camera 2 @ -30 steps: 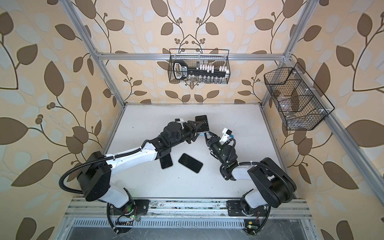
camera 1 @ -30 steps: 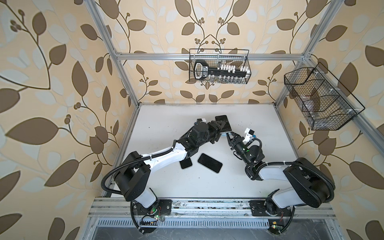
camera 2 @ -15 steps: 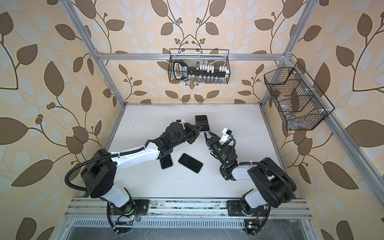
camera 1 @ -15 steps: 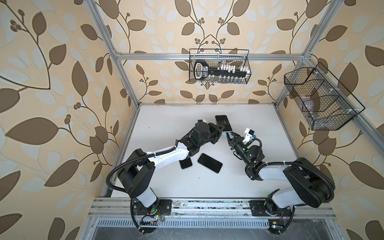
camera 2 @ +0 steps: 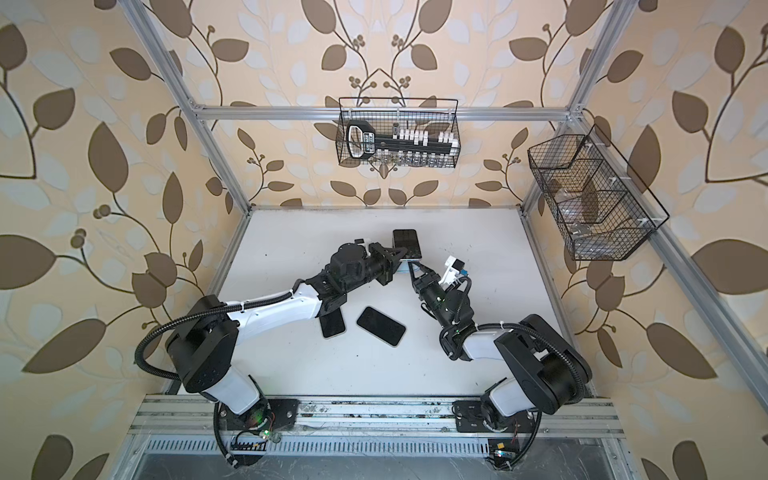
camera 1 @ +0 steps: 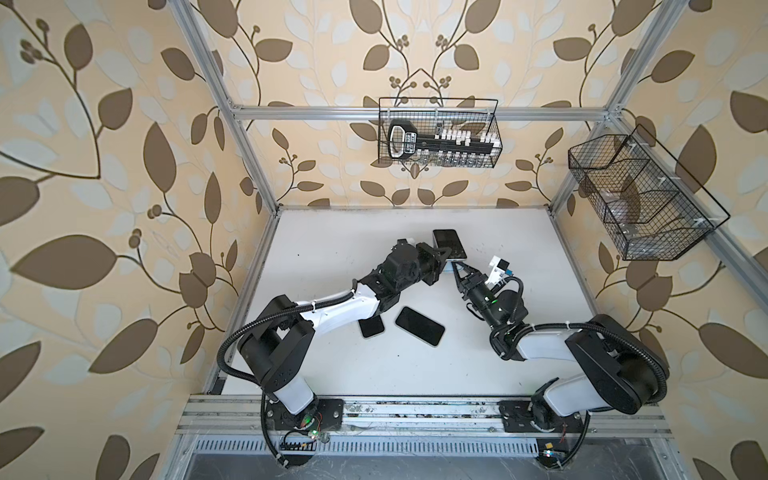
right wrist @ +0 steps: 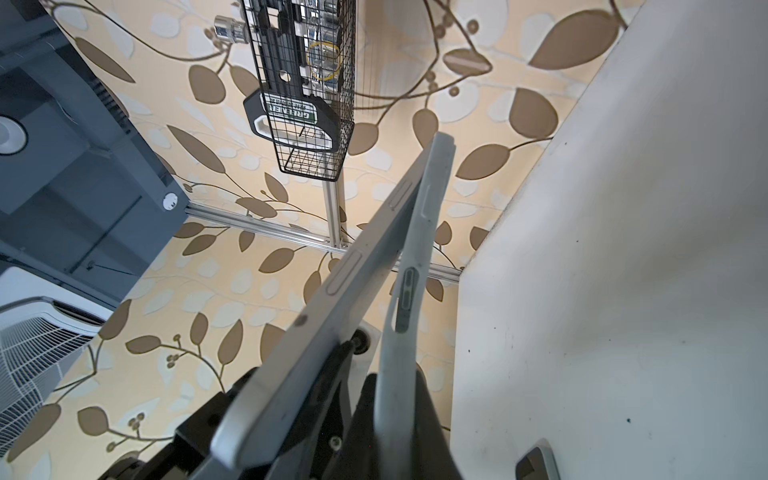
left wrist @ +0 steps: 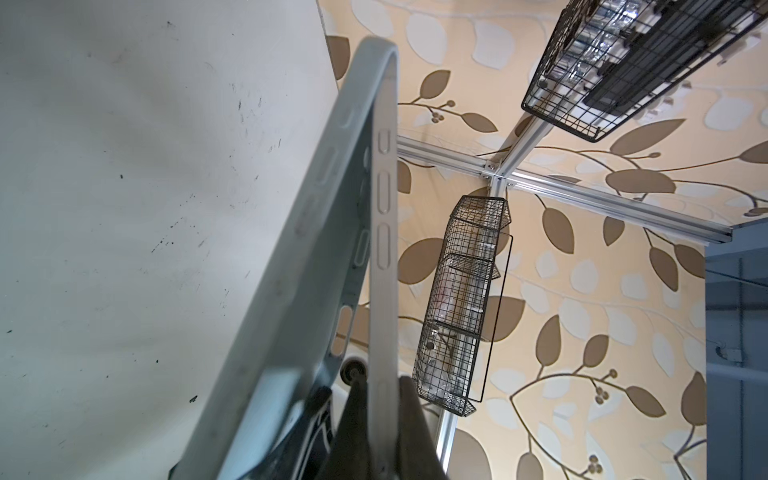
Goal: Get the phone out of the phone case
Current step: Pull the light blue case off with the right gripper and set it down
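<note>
Both arms reach in from the front rail and meet a little behind the middle of the counter [camera 1: 374,374]. The left arm runs out long, its white forearm angled toward the back right, so the left pincer [camera 1: 447,258] comes at the phone [camera 1: 449,243] from the side. The right arm is folded more tightly. Its elbow sits out by the right edge, its forearm doubles back toward the centre, and the right pincer [camera 1: 458,269] points to the back left, just beside the left one.

The left pincer is closed on the phone, its dark fingers [left wrist: 351,424] pressed on either face near one end (the silver edge with three buttons runs straight out between them in the left wrist view). The right pincer is clamped on the rim of the pale grey phone case [right wrist: 405,266]. Phone and case gape apart at the gripped end and come together at the far end, so the phone is partly out.

A dark handset [camera 1: 419,326] lies flat nearer the front, and a second dark handset [camera 1: 371,328] lies partly under the left forearm.
</note>
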Robot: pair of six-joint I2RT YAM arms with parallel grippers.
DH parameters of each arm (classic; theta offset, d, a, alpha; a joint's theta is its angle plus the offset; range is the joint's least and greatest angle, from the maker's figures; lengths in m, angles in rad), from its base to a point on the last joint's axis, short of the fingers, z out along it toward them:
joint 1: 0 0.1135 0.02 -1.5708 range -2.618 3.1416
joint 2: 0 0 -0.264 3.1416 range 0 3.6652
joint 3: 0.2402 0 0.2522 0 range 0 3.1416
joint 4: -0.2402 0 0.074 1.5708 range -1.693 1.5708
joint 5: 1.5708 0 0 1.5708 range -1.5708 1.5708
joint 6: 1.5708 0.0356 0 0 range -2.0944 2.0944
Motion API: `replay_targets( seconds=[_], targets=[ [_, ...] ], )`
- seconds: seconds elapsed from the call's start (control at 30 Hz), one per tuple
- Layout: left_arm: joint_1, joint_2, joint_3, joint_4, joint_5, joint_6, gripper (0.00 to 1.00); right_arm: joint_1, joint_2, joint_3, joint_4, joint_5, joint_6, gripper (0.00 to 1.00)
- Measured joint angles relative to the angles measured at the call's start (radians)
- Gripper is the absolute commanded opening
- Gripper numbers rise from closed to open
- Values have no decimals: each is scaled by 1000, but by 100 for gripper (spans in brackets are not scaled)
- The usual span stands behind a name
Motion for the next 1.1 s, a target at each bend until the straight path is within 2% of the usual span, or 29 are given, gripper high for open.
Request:
replay_targets(
  seconds=[0.53, 0.73, 0.97, 1.1],
  targets=[
    [-22, -84, 11, -6, 19, -2, 0, -102, -17, -7, -107, -60, -104, 0],
    [-21, -84, 11, -7, 23, 14, 0, -236, -19, -10, -150, -129, -137, 0],
    [-5, -91, 9, -35, 43, 75, 0, -433, -37, -6, -304, -228, -229, 0],
    [23, -114, -3, -55, 57, 104, 0, -504, -6, 22, -381, -284, -286, 0]
  ],
)
